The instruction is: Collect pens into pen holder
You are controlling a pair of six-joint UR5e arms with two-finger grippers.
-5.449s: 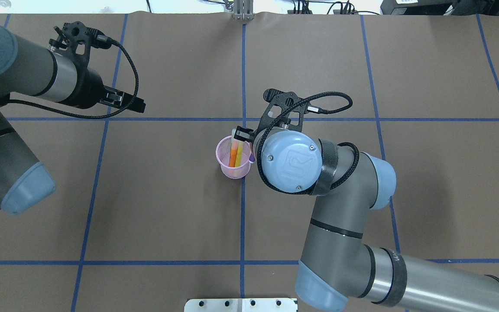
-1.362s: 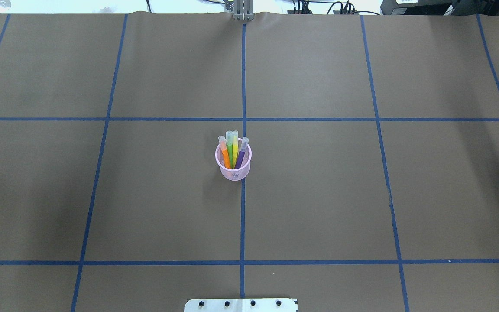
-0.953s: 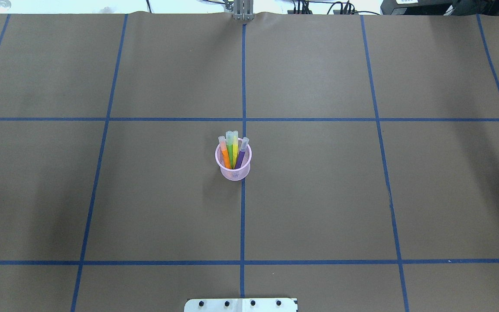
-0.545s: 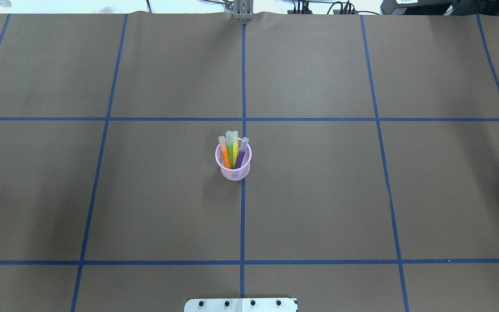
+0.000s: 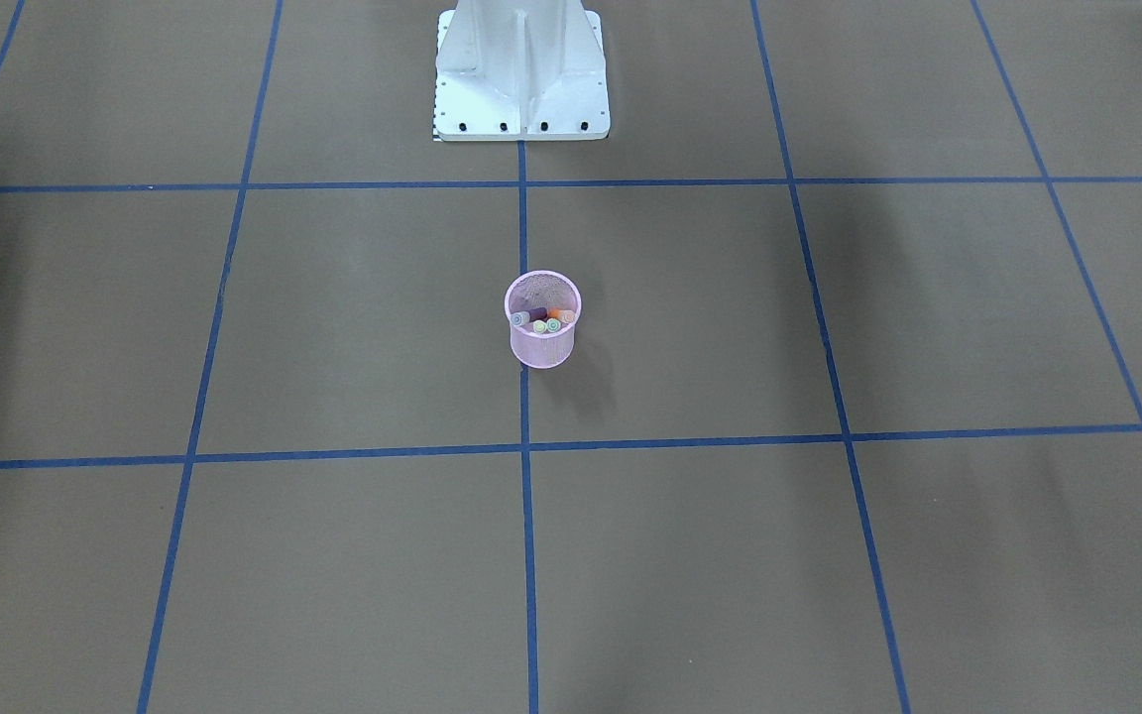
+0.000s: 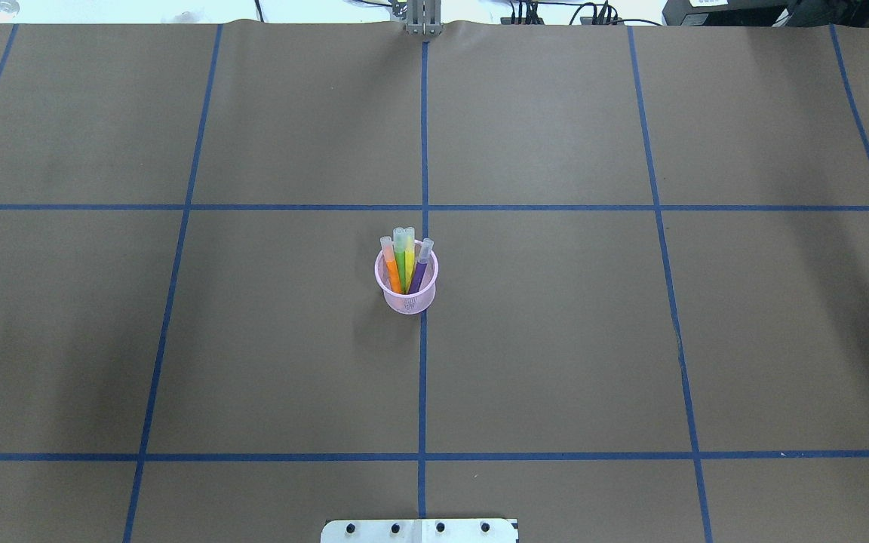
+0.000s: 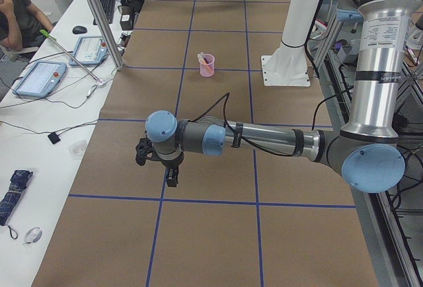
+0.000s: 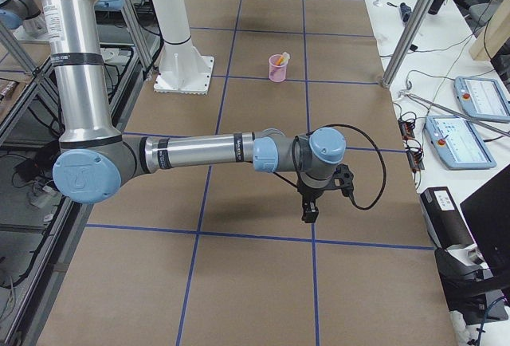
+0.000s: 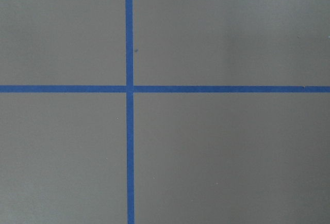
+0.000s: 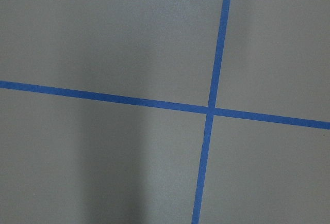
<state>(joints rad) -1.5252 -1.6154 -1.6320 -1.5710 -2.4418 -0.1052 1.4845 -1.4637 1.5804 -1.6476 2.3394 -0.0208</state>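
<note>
Apparently we are at the end of the job. All 4 pens [image 6: 405,262] stand inside the pen holder [image 6: 409,302], the pink mesh cup sitting upright on the brown table [image 6: 555,339]. In the overhead view we count the orange pen [image 6: 391,271], the green pen [image 6: 400,260], the yellow pen [image 6: 409,260] and the purple pen [image 6: 419,273], their pale caps leaning over the holder's far rim. The front-facing view shows the same 4 cap ends bunched just inside the rim on the side away from the robot's base [image 5: 521,79].

We see no pen lying on the table anywhere around the pen holder, in any of the views, so we judge the collecting done, with nothing left to pick up.

Both arms are well apart from the pen holder. The left gripper [image 7: 170,180] hangs above the table far off to the holder's left, and the right gripper [image 8: 307,214] hangs far off to its right; neither is near the cup or touches it. Each shows only in a side view, and the 2 wrist cameras show just bare table and blue tape lines [image 9: 129,89], so we cannot tell whether the fingers are apart or together. Nothing visible is carried by either.

All that might remain, in our judgement, is parking the arms.
</note>
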